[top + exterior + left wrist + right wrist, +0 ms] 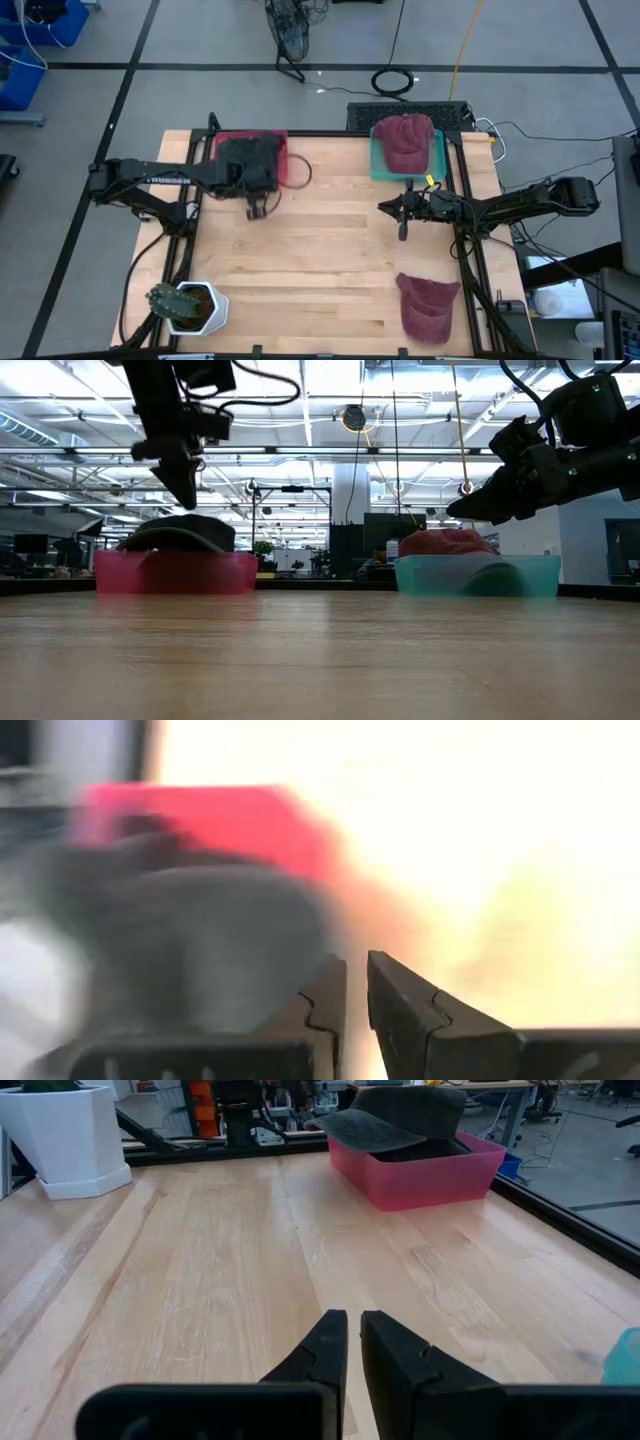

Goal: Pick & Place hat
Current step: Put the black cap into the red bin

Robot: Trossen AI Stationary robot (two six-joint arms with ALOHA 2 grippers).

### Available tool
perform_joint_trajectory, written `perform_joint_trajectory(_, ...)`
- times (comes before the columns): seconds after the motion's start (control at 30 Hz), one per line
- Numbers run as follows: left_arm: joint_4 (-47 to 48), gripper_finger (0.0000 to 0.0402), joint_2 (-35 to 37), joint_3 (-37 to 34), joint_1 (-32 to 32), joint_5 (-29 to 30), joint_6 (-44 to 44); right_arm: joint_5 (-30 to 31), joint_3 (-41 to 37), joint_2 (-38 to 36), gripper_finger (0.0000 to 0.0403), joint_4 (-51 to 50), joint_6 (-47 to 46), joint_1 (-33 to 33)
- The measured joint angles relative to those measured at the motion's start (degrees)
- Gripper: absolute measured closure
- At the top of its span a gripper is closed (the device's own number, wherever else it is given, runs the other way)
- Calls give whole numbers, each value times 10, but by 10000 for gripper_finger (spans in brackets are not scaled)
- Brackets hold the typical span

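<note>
Hat (428, 306) of maroon cloth lies loose at five o'clock on my tabletop (320, 260), near edge. Right gripper (403, 232) hovers at three o'clock, jaws nearly closed, empty. Left gripper (257, 209) hangs at ten o'clock beside the red bin (296, 160) holding a dark hat (248, 155), jaws nearly closed, empty. I'd open right wide, descend onto the crown.

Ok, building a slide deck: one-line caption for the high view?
Both arms hover over the table: dark hat in red bin, maroon hat in teal bin.
</note>
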State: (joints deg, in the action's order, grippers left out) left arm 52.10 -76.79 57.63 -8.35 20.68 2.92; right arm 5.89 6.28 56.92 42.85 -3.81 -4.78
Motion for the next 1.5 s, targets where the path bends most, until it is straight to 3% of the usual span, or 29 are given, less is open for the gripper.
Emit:
perform_joint_trajectory(0.07, -1, 345, 0, 0, 33, -29, -37, 0, 0, 0, 380, 0, 0, 0)
perform_joint_trajectory(0.23, 15, 312, -11, -2, 107, -30, -90, -1, 0, 0, 380, 0, -13, 0)
perform_joint_trajectory(0.43, 7, 266, -10, -2, 143, -52, -135, -1, 0, 0, 380, 3, -15, 0)
perform_joint_trajectory(0.73, 40, 153, -10, -4, 182, 112, -193, -2, 0, 0, 380, 1, -15, 0)
perform_joint_trajectory(0.93, 24, 98, -10, -73, 210, 186, -192, -2, 0, 0, 380, -11, -15, 0)
perform_joint_trajectory(1.07, 14, 90, -10, -137, 229, 273, -195, -1, 0, 0, 380, -11, -15, 0)
perform_joint_trajectory(1.23, -25, 89, -10, -182, 238, 342, -220, -1, 0, 0, 380, -11, -14, 0)
perform_joint_trajectory(1.5, -60, 92, -10, -223, 219, 393, -253, 0, 0, 0, 380, -11, -13, 0)
